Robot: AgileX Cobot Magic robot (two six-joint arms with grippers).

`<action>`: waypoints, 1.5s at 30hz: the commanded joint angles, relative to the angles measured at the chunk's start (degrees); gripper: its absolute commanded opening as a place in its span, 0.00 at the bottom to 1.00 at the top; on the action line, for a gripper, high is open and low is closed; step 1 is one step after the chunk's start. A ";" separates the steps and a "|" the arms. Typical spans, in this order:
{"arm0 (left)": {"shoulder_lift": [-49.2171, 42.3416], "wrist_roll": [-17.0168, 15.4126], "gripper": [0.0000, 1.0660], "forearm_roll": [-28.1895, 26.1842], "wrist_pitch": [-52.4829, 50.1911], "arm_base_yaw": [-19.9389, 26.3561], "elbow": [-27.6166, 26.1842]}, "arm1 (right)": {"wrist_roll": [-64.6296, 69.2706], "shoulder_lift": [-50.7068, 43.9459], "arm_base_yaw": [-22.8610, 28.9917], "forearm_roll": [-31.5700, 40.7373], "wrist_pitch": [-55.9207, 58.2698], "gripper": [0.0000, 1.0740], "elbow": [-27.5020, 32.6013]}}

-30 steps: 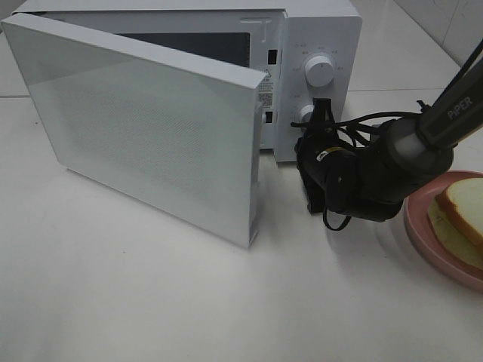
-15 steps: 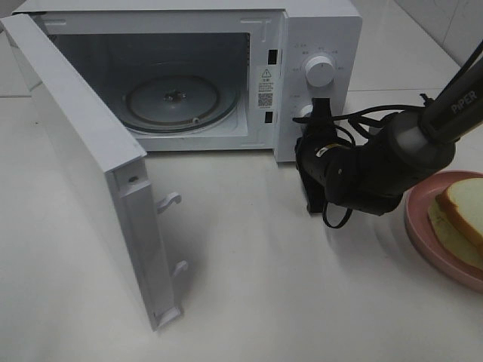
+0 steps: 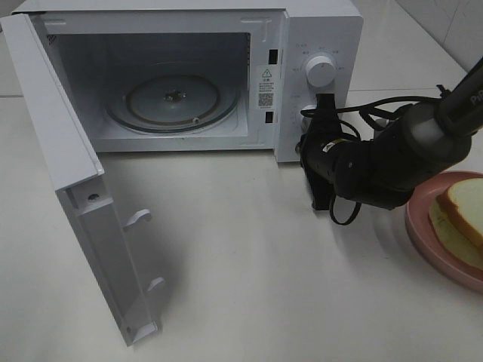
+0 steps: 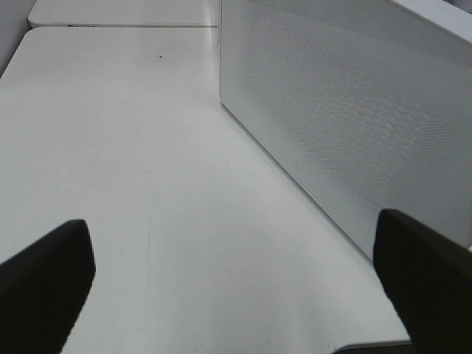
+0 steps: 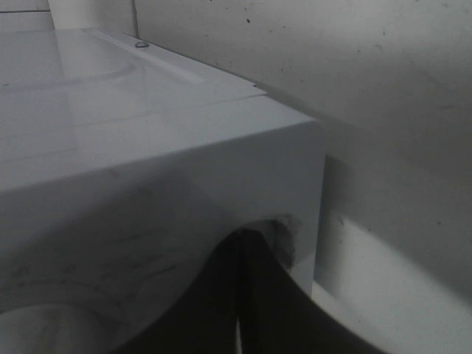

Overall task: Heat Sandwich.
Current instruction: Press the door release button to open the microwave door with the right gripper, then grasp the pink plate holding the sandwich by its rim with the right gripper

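1. The microwave (image 3: 317,30) is white and stands at the back of the table (image 3: 249,294). Its door (image 3: 113,264) is swung wide to the left, edge-on to the high camera, and the glass turntable (image 3: 170,102) lies bare inside.
2. Writing: a sticker (image 3: 266,84) on the inner frame carries a warning triangle over lines of print too small to read. The marks ringed around the upper knob (image 3: 320,70) are just as unreadable. On the right arm (image 3: 392,154) only the letters "Pi" show, cut off by the picture's edge.
3. The sandwich (image 3: 460,215) is white bread with a tan crust over a pale filling. It lies on a pink plate (image 3: 419,226) at the right edge of the table, well apart from the oven's mouth, with nothing gripping it.
4. Right gripper (image 5: 240,247): it is close in front of the control panel, below the upper knob. Its dark fingers are pressed together with only a thin seam between them, and nothing is held (contact with the panel cannot be told).
5. Left gripper (image 4: 236,287): its two fingers sit far apart, empty, above the bare table beside the door's dotted outer face.
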 commanded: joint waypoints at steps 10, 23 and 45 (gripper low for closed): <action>-1.43 0.06 0.91 -0.40 -0.52 0.29 0.23 | -0.29 -4.18 2.23 0.29 -3.27 0.00 4.98; -1.43 0.06 0.91 -0.40 -0.52 0.29 0.23 | -4.64 -12.55 2.58 -2.29 4.41 0.01 11.52; -1.43 0.06 0.91 -0.40 -0.52 0.29 0.23 | -75.40 -29.56 2.41 -2.46 41.94 0.06 12.32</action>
